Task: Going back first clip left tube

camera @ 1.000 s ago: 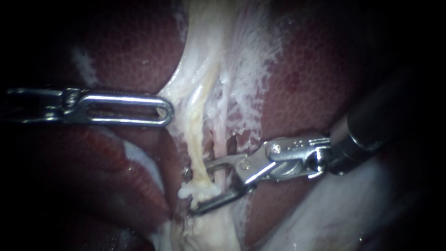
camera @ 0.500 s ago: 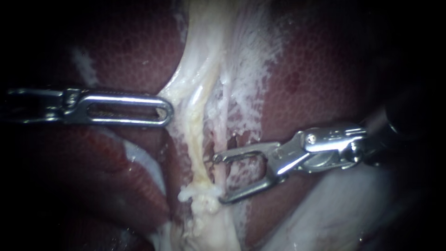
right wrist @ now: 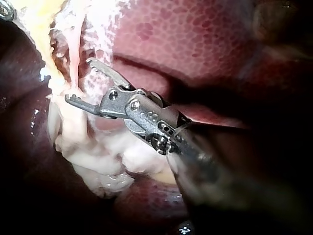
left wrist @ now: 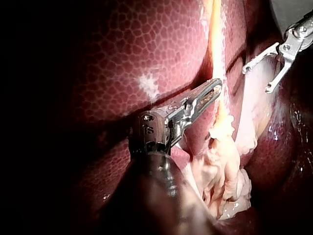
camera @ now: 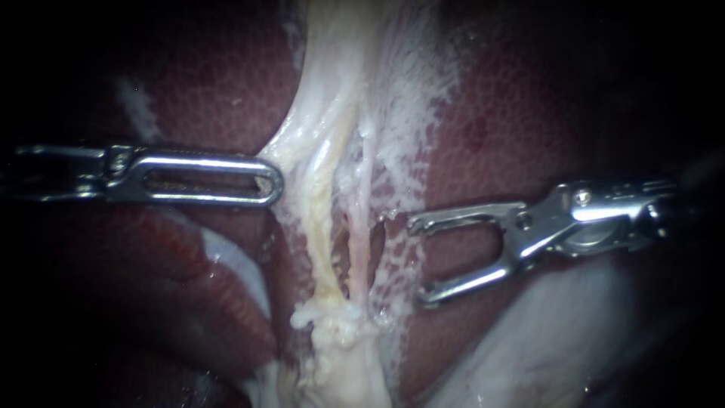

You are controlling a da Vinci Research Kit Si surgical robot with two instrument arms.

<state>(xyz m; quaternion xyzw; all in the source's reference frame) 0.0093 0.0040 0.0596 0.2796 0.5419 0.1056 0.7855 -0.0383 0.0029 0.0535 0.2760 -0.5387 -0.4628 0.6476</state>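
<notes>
The left tube [camera: 326, 227], a yellowish strand, runs down the pale tissue [camera: 317, 113] over the liver [camera: 521, 113], with the pinker right tube [camera: 362, 211] just beside it. My left instrument [camera: 266, 181] has its jaws clamped on the pale tissue's edge near the left tube. My right instrument [camera: 418, 261] sits beyond the right tube, jaws wide apart, holding nothing

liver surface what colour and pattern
Dark red liver with a fine honeycomb pattern, clearest in the left wrist view.
</notes>
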